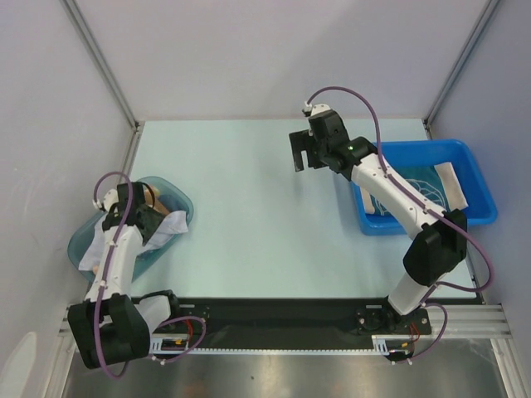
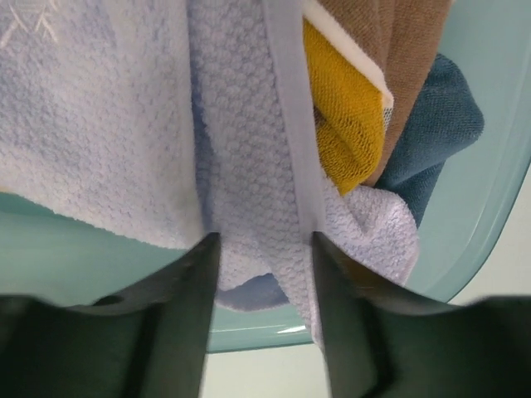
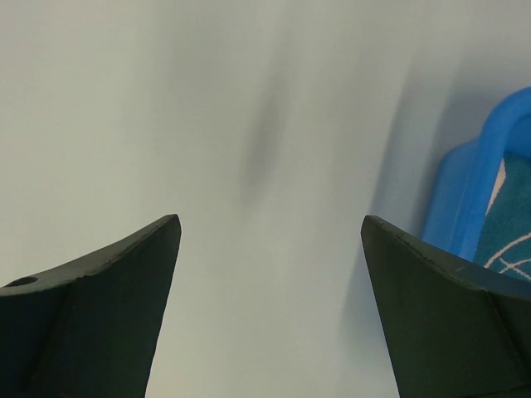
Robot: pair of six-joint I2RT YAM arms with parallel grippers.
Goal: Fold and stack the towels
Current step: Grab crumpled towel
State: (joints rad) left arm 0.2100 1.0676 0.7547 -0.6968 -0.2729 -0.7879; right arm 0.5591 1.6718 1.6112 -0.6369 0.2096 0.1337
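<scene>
Inside the translucent teal tub (image 2: pixel 465 240) at the table's (image 1: pixel 249 191) left edge, a pale lavender waffle-weave towel (image 2: pixel 99 141) lies over a mustard-yellow towel (image 2: pixel 348 124), a brown towel (image 2: pixel 406 50) and a dark teal-blue towel (image 2: pixel 440 124). Only a faint stitched star mark (image 2: pixel 29 29) shows on it, and no lettering is readable. The left gripper (image 2: pixel 261 245) straddles a ridge of the pale lavender towel; whether it pinches cannot be told. The right gripper (image 3: pixel 270 228) hangs wide open beside the blue bin (image 3: pixel 465 191), whose teal printed towel (image 3: pixel 514 240) is cut off.
</scene>
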